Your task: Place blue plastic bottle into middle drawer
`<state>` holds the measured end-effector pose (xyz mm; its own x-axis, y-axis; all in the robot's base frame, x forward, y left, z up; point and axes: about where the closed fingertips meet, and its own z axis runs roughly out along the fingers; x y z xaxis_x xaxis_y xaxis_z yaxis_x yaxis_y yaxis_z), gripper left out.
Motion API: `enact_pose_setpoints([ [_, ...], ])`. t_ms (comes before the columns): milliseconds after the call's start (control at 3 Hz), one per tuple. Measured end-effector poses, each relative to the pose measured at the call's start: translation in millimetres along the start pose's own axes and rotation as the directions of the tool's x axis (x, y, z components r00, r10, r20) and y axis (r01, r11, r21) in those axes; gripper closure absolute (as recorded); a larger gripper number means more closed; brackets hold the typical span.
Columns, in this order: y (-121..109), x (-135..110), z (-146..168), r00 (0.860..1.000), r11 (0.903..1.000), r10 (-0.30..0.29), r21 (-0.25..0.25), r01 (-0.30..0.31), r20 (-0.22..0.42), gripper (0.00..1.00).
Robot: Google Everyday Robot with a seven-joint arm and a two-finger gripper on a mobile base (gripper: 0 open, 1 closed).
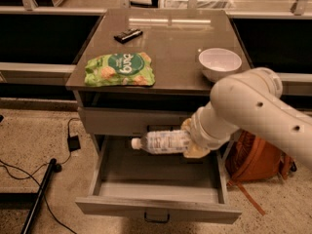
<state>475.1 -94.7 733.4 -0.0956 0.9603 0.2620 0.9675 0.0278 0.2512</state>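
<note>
The blue plastic bottle (161,142) is clear with a white cap and lies level, cap to the left, held in the air just above the open middle drawer (156,206). My gripper (192,143) is shut on the bottle's right end, its tan fingers (195,152) wrapped around it. The drawer is pulled out toward the camera, and its grey inside shows below the bottle. My white arm (253,116) comes in from the right and hides the drawer's right rear corner.
On the cabinet top lie a green snack bag (120,68), a white bowl (220,63) and a small black object (127,34). The shallower drawer front (131,121) is shut above. An orange backpack (258,162) stands on the floor at the right. Black cables lie on the floor at the left.
</note>
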Motion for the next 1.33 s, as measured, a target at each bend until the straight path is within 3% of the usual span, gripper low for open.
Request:
enact_pose_setpoints([
  [333,-10.3,-4.7,8.3,0.999,0.9994,-0.03,0.019,0.029,0.016,1.0],
  [667,-8.7,-22.4,36.3,1.0,0.9984,0.013,0.055,-0.013,-0.005,1.0],
  [1000,-19.8,-64.9,103.1,0.994,0.9833,0.107,0.149,-0.104,-0.012,1.0],
  [1333,-30.8,-100.5,171.7,0.984,0.9593,0.177,0.224,-0.171,-0.006,0.98],
])
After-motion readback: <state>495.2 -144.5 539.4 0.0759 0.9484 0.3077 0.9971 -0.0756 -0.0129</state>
